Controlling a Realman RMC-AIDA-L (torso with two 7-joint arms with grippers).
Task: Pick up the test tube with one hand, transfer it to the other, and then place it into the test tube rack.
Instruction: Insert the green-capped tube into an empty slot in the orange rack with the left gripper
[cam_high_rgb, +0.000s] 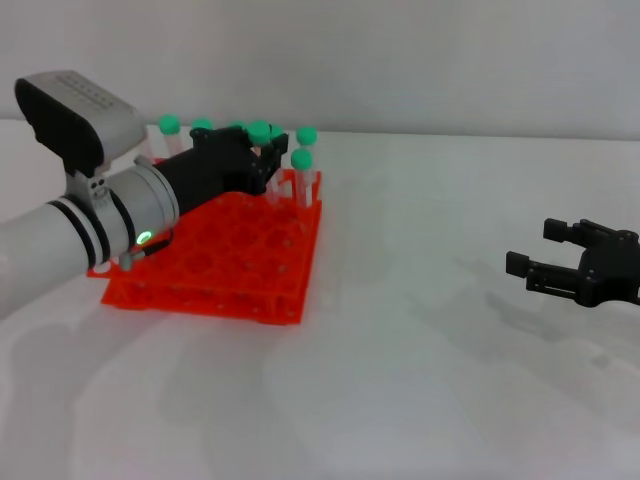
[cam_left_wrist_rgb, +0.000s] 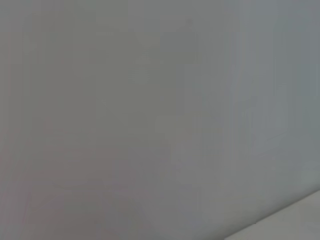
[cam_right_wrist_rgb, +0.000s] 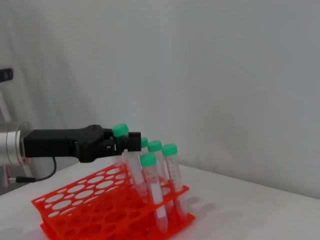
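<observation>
On the left half of the white counter, toward its far edge: orange-red rack, two tiers, square grid of round holes; its far-left part is hidden behind the left arm.

Left hand: black, on a thick silver-white forearm with a green ring light, reaching over the rack's far rows. Its fingers are closed around the test tube, just under the green cap. The cap stands above the fingers; the clear body hangs below them into the rack's far side. Long axis close to upright, slightly tilted, cap up, tip down. The tip is lost among the rack holes and neighbouring tubes, so how deep it sits cannot be made out.

Other green-capped tubes: several stand upright in the rack's far rows, just beside the held one; some are partly covered by the hand.

Right gripper: black, blocky, near the counter's right edge, well apart from the rack, fingers spread and holding nothing; its body is cut off at the picture edge.

Left wrist view: blank grey surface only.
</observation>
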